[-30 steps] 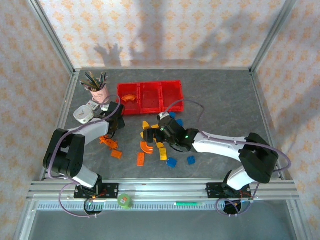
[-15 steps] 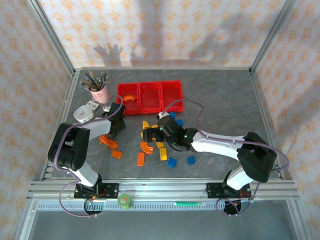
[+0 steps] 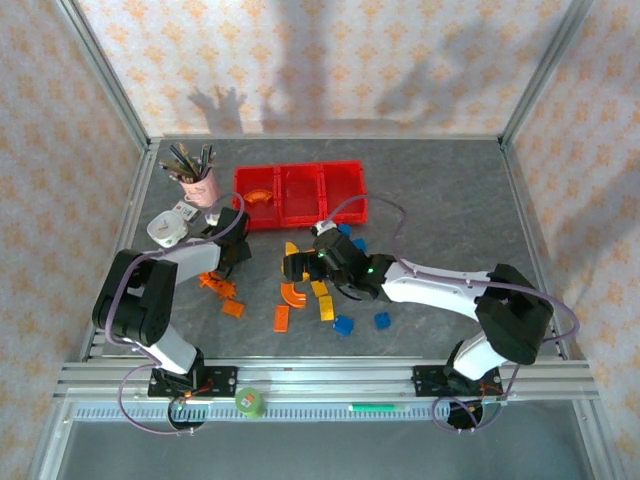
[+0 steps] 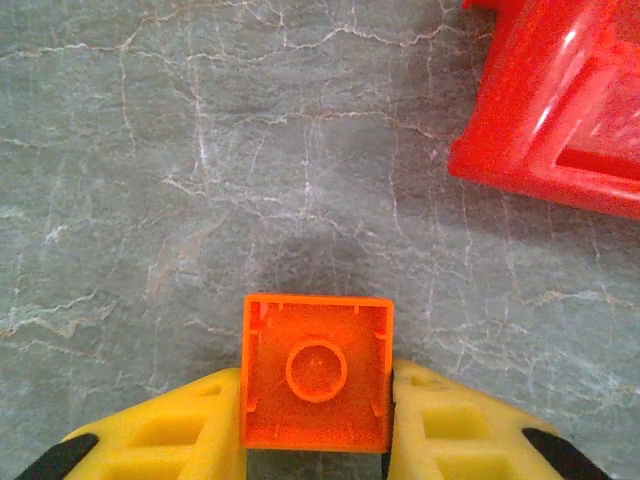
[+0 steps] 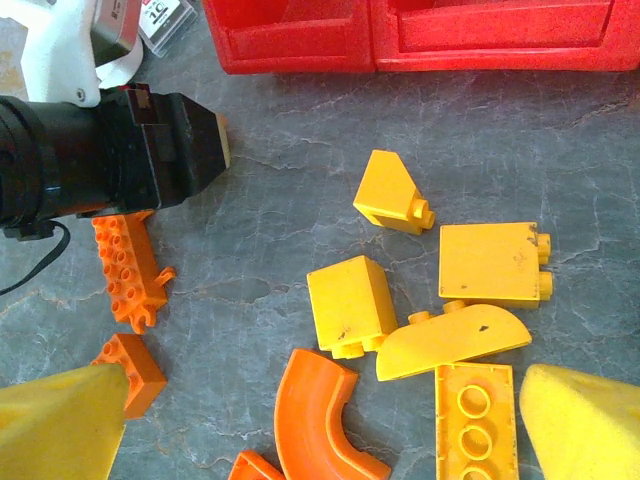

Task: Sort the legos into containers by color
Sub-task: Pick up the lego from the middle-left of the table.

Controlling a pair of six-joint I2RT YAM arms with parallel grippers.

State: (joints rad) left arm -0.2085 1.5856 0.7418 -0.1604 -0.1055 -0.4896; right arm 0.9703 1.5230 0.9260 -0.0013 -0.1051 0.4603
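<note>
My left gripper (image 4: 316, 425) is shut on a square orange brick (image 4: 316, 372), held underside-up just above the table beside the corner of the red tray (image 4: 545, 130). In the top view that gripper (image 3: 226, 240) sits near the tray's (image 3: 279, 195) front left corner, and an orange arch (image 3: 258, 196) lies in the left bin. My right gripper (image 5: 330, 435) is open and hangs over the pile. Below it lie a yellow cube (image 5: 350, 300), a yellow rounded piece (image 5: 455, 340) and an orange arch (image 5: 315, 420). Blue bricks (image 3: 343, 325) lie to the right.
A pink cup of pens (image 3: 197, 180) and a white device (image 3: 170, 228) stand left of the tray. A green tape roll (image 3: 249, 402) rests on the front rail. Orange bricks (image 5: 125, 265) lie under the left arm's black wrist (image 5: 110, 155).
The right gripper has edged slightly to the far left over the pile. The left arm's elbow has shifted a little, and the gripper has just closed on the orange brick.
</note>
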